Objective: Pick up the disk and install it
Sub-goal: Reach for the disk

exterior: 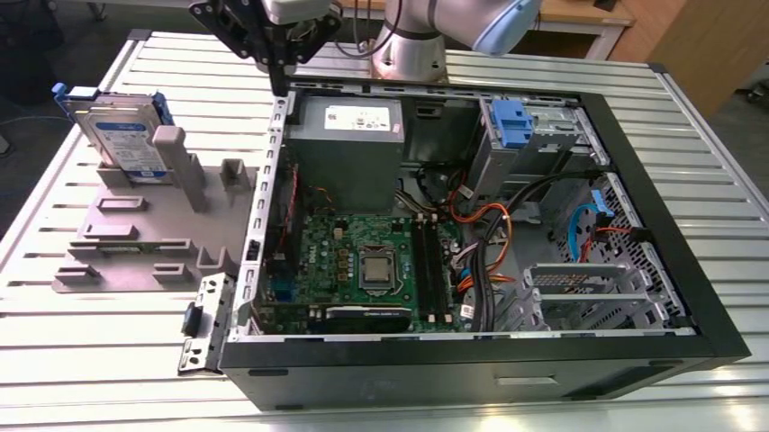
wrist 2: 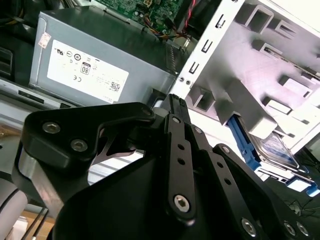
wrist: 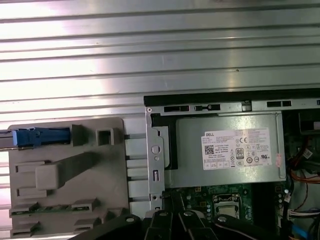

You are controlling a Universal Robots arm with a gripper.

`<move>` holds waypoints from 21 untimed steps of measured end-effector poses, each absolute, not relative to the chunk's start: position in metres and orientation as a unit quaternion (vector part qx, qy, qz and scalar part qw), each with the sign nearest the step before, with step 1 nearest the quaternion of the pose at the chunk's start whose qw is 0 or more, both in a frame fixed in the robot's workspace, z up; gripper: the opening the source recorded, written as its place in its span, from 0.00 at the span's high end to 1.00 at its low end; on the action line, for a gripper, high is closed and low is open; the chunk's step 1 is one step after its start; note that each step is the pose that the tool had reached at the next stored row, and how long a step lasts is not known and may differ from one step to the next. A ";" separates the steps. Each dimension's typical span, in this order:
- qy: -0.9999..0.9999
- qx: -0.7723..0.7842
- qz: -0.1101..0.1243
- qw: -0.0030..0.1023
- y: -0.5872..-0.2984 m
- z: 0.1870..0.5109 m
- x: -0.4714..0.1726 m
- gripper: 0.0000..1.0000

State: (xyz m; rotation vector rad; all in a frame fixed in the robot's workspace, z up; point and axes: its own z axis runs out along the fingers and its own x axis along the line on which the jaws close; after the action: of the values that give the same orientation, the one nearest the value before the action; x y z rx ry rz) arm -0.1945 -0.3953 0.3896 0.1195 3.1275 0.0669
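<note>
Disk [exterior: 121, 135] stands on edge in the grey holder fixture [exterior: 132, 234], upper left of the exterior view, outside the open computer case [exterior: 655, 180] and well apart from it. Label face and blue carrier frame are plain there. In the first wrist view the disk [wrist: 42, 136] is seen edge-on as a blue strip at the end of the fixture. In the second wrist view it [wrist 2: 280, 147] sits behind the fixture's grey posts. Gripper [exterior: 279, 85] hangs at top centre-left of the exterior view, over the case's back edge and just beside the grey power supply [exterior: 348, 148] with its white sticker. It lies between the fixture and the case interior, touching neither as far as I can see. Jaws look drawn together into one narrow dark bar with nothing between them; the second wrist view agrees, the gripper [wrist 2: 172, 97] coming to a single point. A small blue bracket [exterior: 511, 121] sits in the drive cage at upper right of the exterior view, with no labelled drive on it. Slatted metal table [exterior: 72, 342] carries everything. Judgement: the task is at its start. The disk is not yet grasped or lifted, and both the pick and the whole install are left to do.
</note>
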 end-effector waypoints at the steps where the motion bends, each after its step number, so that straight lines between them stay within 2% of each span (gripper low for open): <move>1: 0.999 0.038 0.021 0.006 -0.394 0.389 -0.197 0.89; 21: 0.999 0.038 0.021 0.006 -0.389 0.388 -0.209 0.89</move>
State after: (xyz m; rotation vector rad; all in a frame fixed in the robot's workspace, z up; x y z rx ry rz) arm -0.2086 -0.3892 0.3883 0.1195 3.1276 0.0672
